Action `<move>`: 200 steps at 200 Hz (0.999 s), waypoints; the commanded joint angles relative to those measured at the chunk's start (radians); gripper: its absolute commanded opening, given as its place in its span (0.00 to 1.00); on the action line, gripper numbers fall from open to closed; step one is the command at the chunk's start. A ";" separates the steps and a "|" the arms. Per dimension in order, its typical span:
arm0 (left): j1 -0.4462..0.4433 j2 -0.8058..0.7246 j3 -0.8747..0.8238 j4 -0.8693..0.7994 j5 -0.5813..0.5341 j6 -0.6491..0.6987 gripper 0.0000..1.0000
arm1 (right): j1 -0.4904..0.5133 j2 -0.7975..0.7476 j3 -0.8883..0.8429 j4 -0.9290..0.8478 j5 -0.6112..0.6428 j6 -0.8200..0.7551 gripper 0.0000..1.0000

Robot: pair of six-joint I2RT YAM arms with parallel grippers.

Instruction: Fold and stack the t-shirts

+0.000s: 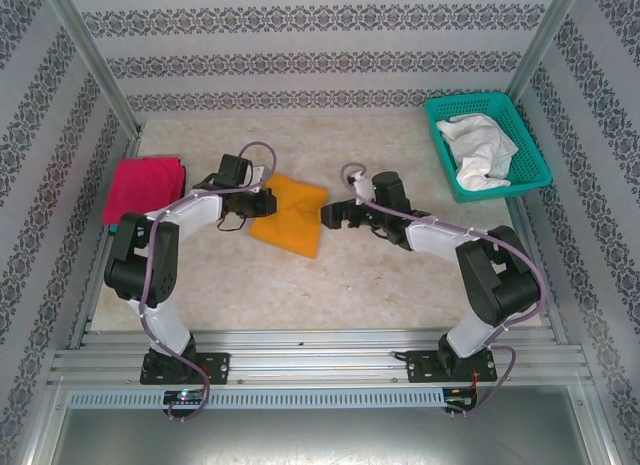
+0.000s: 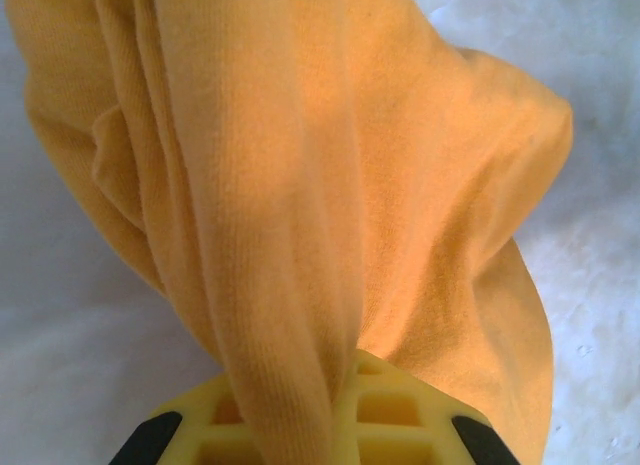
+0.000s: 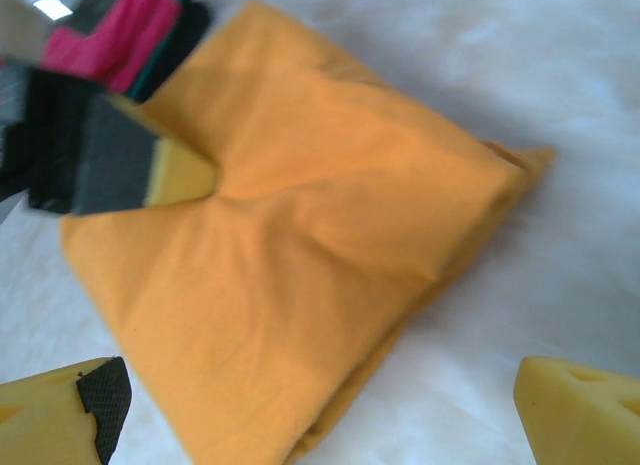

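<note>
Orange cloth crowds my left wrist view. The orange t-shirt point(image 2: 380, 205) rises in soft folds out of my left gripper point(image 2: 335, 425), whose yellow pads point(image 2: 400, 410) are pressed together on a gathered ridge of the fabric. From above, that gripper sits at the shirt's left edge, on the far side of it.

The shirt lies folded near the middle of the table point(image 1: 400, 275), a rough diamond with one corner pointing far and another pointing near. In my right wrist view, creases run outward from the spot where the left fingers pinch it, and the cloth is drawn up a little there. The rest of the shirt drapes down from the left gripper, with its layered edge showing along the near right side.

My right gripper point(image 1: 328, 215) stands just off the shirt's right corner, its jaws spread wide apart and clamped on nothing. Its two yellow fingertips sit at either side of the wrist view with bare table and the shirt's near edge between them. Neither tip touches the cloth.

A magenta t-shirt point(image 1: 145, 185) lies folded at the far left of the table, well apart from the orange one and just behind my left arm. At the far right corner stands a teal basket point(image 1: 475, 98) with a crumpled white cloth point(image 1: 478, 145) inside it — well away from both grippers.
</note>
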 commanded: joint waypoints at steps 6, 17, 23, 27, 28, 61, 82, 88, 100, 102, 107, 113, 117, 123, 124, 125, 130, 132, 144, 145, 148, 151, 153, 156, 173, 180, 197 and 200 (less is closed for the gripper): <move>0.069 -0.040 0.060 -0.199 -0.050 0.157 0.00 | 0.114 -0.004 0.027 0.083 -0.049 -0.208 0.98; 0.097 -0.044 0.080 -0.245 -0.062 0.187 0.00 | 0.161 0.014 0.051 0.089 -0.047 -0.248 0.98; 0.111 -0.047 0.089 -0.267 -0.067 0.208 0.00 | 0.184 0.024 0.068 0.089 -0.047 -0.259 0.98; 0.122 -0.050 0.095 -0.284 -0.072 0.222 0.00 | 0.197 0.034 0.077 0.088 -0.048 -0.265 0.98; 0.124 -0.051 0.098 -0.287 -0.072 0.226 0.00 | 0.201 0.036 0.082 0.087 -0.048 -0.266 0.98; 0.222 -0.091 0.144 -0.392 -0.138 0.338 0.00 | 0.264 0.089 0.152 0.086 -0.066 -0.273 0.98; 0.298 -0.126 0.166 -0.416 -0.150 0.394 0.00 | 0.284 0.106 0.174 0.086 -0.085 -0.284 0.98; 0.316 -0.134 0.172 -0.414 -0.153 0.412 0.00 | 0.289 0.110 0.178 0.087 -0.092 -0.286 0.98; 0.355 -0.144 0.186 -0.414 -0.152 0.446 0.00 | 0.299 0.116 0.186 0.088 -0.107 -0.293 0.98; 0.362 -0.144 0.189 -0.414 -0.151 0.451 0.00 | 0.300 0.117 0.187 0.088 -0.108 -0.293 0.98; 0.377 -0.144 0.196 -0.415 -0.149 0.463 0.00 | 0.305 0.120 0.189 0.086 -0.113 -0.297 0.98; 0.394 -0.144 0.209 -0.421 -0.145 0.477 0.00 | 0.309 0.121 0.193 0.086 -0.118 -0.300 0.98; 0.404 -0.143 0.218 -0.426 -0.145 0.486 0.00 | 0.312 0.123 0.196 0.083 -0.122 -0.303 0.98; 0.416 -0.141 0.234 -0.433 -0.144 0.504 0.00 | 0.317 0.124 0.203 0.077 -0.125 -0.307 0.98; 0.419 -0.140 0.237 -0.435 -0.144 0.507 0.00 | 0.317 0.124 0.203 0.076 -0.125 -0.307 0.98; 0.422 -0.139 0.239 -0.436 -0.144 0.510 0.00 | 0.318 0.124 0.204 0.075 -0.126 -0.308 0.98; 0.433 -0.136 0.251 -0.442 -0.145 0.522 0.00 | 0.321 0.125 0.207 0.071 -0.126 -0.311 0.98; 0.436 -0.134 0.256 -0.444 -0.146 0.527 0.00 | 0.322 0.125 0.208 0.071 -0.126 -0.311 0.98; 0.458 -0.127 0.288 -0.457 -0.143 0.555 0.00 | 0.328 0.130 0.214 0.064 -0.128 -0.315 0.98; 0.459 -0.126 0.291 -0.458 -0.142 0.557 0.00 | 0.328 0.130 0.215 0.064 -0.128 -0.315 0.98; 0.464 -0.124 0.299 -0.461 -0.142 0.562 0.00 | 0.330 0.130 0.216 0.063 -0.128 -0.316 0.98; 0.468 -0.122 0.306 -0.463 -0.140 0.568 0.00 | 0.331 0.132 0.218 0.063 -0.128 -0.316 0.98; 0.471 -0.120 0.313 -0.467 -0.141 0.571 0.00 | 0.331 0.133 0.220 0.062 -0.128 -0.316 0.98; 0.476 -0.118 0.320 -0.467 -0.140 0.576 0.00 | 0.333 0.135 0.221 0.062 -0.127 -0.316 0.98; 0.495 -0.105 0.368 -0.495 -0.140 0.607 0.00 | 0.338 0.140 0.230 0.052 -0.125 -0.317 0.98; 0.503 -0.102 0.387 -0.507 -0.142 0.622 0.00 | 0.338 0.139 0.232 0.049 -0.123 -0.315 0.98; 0.528 -0.093 0.431 -0.533 -0.154 0.654 0.00 | 0.340 0.142 0.235 0.046 -0.122 -0.312 0.98; 0.533 -0.092 0.439 -0.537 -0.154 0.658 0.00 | 0.340 0.143 0.236 0.044 -0.122 -0.312 0.98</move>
